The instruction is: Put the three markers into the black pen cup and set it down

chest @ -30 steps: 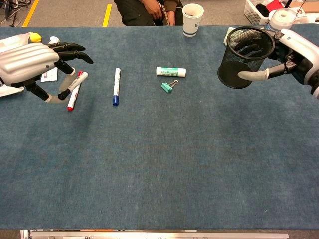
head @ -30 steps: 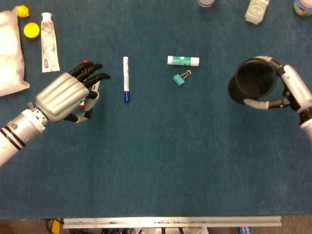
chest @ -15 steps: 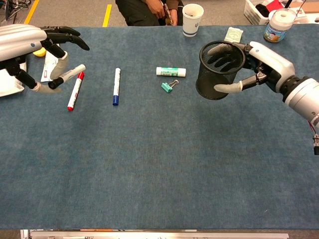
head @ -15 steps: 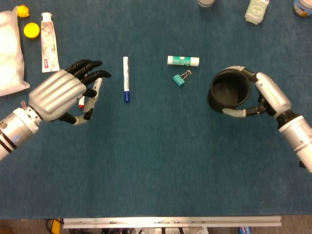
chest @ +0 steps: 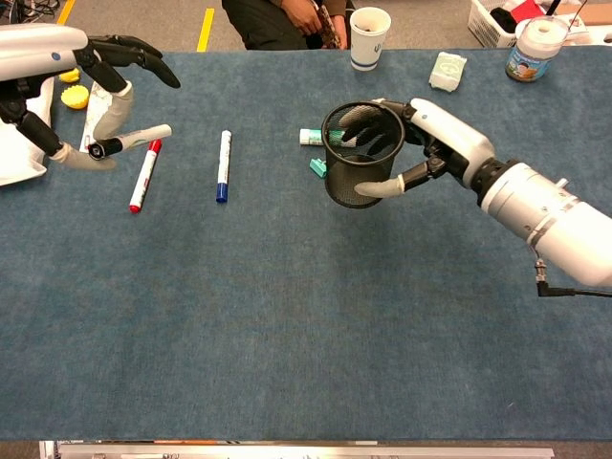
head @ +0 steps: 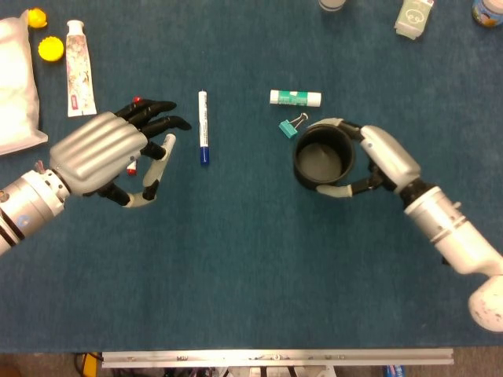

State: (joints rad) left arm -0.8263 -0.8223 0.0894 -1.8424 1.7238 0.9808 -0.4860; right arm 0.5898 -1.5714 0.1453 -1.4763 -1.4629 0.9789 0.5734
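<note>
Black wire-mesh pen cup [chest: 360, 156], upright and open-mouthed, grasped in my right hand [chest: 435, 143]: thumb across its near wall, fingers wrapped round the far side; the chest view shows it lifted off the blue cloth-covered table [chest: 306, 335] near the centre. Black-capped white marker [chest: 129, 141], pinched between thumb and fingers of my left hand [head: 102, 153], which I hold raised at the table's left; its remaining fingers are spread. Red-capped white marker [chest: 144, 175] lies on the cloth beneath that hand; blue-capped white marker [head: 203, 126] lies just to its right, apart from the fingers. Behind the cup lie a green-and-white glue stick [head: 295, 97] and a teal binder clip [head: 290, 127], the clip close beside the cup's rim in the head view.
</note>
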